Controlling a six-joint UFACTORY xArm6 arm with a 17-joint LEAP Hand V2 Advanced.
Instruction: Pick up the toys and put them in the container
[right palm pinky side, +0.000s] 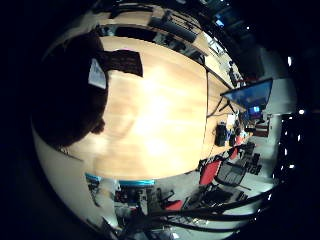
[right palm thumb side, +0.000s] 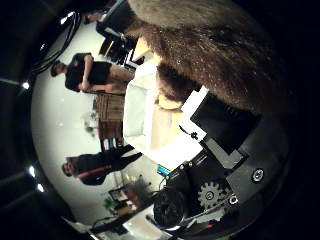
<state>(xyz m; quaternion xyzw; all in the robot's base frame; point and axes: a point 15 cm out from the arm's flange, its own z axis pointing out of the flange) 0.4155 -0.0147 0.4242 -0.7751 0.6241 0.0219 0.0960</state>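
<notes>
Robot hand (right palm thumb side: 220, 145) shows only in part in the thumb-side view: white and black segments and a geared piece lie against a brown furry toy (right palm thumb side: 220, 55), which fills much of that view and so sits close to the palm. Its fingers appear to press against the fur, but how far they curl round it is hidden, so I cannot tell for sure whether they clasp it. In the little-finger-side view the same toy appears as a dark rounded mass with a white tag (right palm pinky side: 97, 75) on it, most of it in shadow and cut off by the view's edge; its shape, its face and which way it points cannot be made out, and no long axis is clear. Beside the tag a dark rectangular patch (right palm pinky side: 122, 61) shows against the pale wooden bench (right palm pinky side: 160, 115); what it is cannot be told. In the thumb-side view a white container (right palm thumb side: 137, 107) stands just beside the toy, its open inside showing, its far wall partly covered by fur. Whether the toy touches the container's rim cannot be told.
</notes>
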